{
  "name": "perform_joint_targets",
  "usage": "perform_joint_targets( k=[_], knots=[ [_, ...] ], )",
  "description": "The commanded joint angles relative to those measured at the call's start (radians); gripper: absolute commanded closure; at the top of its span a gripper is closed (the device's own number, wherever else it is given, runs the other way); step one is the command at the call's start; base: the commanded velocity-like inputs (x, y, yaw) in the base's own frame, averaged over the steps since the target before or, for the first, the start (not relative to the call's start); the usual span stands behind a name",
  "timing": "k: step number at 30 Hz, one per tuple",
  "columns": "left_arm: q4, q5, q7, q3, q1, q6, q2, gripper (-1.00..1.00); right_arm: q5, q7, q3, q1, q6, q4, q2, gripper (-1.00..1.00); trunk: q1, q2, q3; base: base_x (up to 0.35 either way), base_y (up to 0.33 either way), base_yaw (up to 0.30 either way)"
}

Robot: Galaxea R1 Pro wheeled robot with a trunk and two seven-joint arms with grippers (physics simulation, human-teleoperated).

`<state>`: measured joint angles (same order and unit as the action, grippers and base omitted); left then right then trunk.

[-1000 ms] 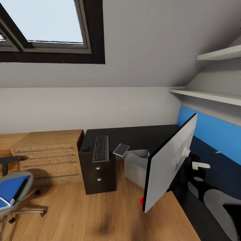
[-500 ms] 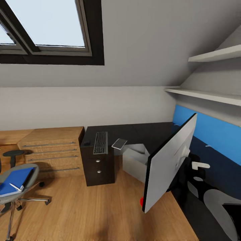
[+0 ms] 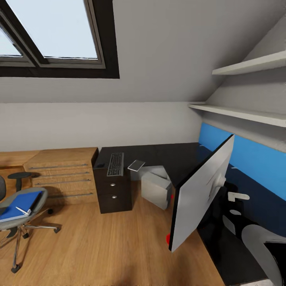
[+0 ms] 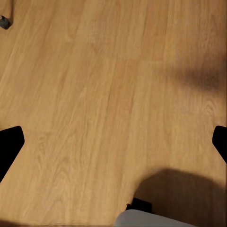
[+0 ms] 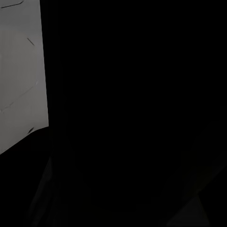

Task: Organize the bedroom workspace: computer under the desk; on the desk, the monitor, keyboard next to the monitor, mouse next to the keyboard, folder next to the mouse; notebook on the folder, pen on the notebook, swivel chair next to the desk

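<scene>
The monitor [image 3: 200, 190] hangs tilted close in front of me, silver-white back towards me, over the near edge of the black desk [image 3: 159, 153], carried at my right arm [image 3: 258, 246]. In the right wrist view there is blackness and a pale grey patch [image 5: 21, 71]. Farther off, the keyboard [image 3: 115, 163], a small dark mouse [image 3: 99, 165] and a thin grey notebook [image 3: 136, 165] lie on the desk. The grey computer [image 3: 156, 186] stands under it. The swivel chair [image 3: 18, 220] holds the blue folder [image 3: 20, 203] with a pale pen [image 3: 22, 211]. My left gripper [image 4: 113, 142] is open over bare floor.
A light oak dresser [image 3: 63, 174] stands left of the desk's drawers [image 3: 114, 190]. White shelves [image 3: 246, 113] run along the right wall above a blue band. A dark-framed skylight [image 3: 51, 35] is at the upper left. Oak floor [image 3: 99, 246] lies between the chair and the desk.
The whole picture has shifted, so the camera moved: the desk, dresser and computer look smaller and the chair shows more fully. The monitor keeps its place in the view.
</scene>
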<state>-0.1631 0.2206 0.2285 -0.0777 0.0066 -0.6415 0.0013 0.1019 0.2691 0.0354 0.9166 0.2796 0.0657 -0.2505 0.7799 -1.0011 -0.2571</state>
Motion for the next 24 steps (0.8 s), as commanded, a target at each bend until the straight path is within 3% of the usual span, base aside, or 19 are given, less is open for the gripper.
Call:
perform_joint_targets(
  k=[1, 12, 24],
  knots=[
    [-0.002, 0.008, 0.005, -0.009, 0.001, -0.001, 0.0, -1.0, 0.014, 0.0, 0.013, 0.001, 0.006, -0.001, 0.0, 1.0, 0.0, -0.001, -0.001, -0.102, -0.051, 0.0],
    [-0.002, 0.008, 0.004, -0.008, 0.0, -0.002, 0.002, -1.0, 0.015, 0.001, 0.012, 0.001, 0.004, -0.001, 0.0, 1.0, 0.0, -0.001, -0.001, -0.017, -0.008, 0.0],
    [-0.002, 0.009, 0.004, -0.008, 0.001, -0.001, 0.002, -1.0, 0.015, 0.002, 0.011, 0.001, 0.004, -0.001, 0.0, 1.0, 0.0, -0.001, -0.001, -0.256, -0.226, 0.0]
  ],
)
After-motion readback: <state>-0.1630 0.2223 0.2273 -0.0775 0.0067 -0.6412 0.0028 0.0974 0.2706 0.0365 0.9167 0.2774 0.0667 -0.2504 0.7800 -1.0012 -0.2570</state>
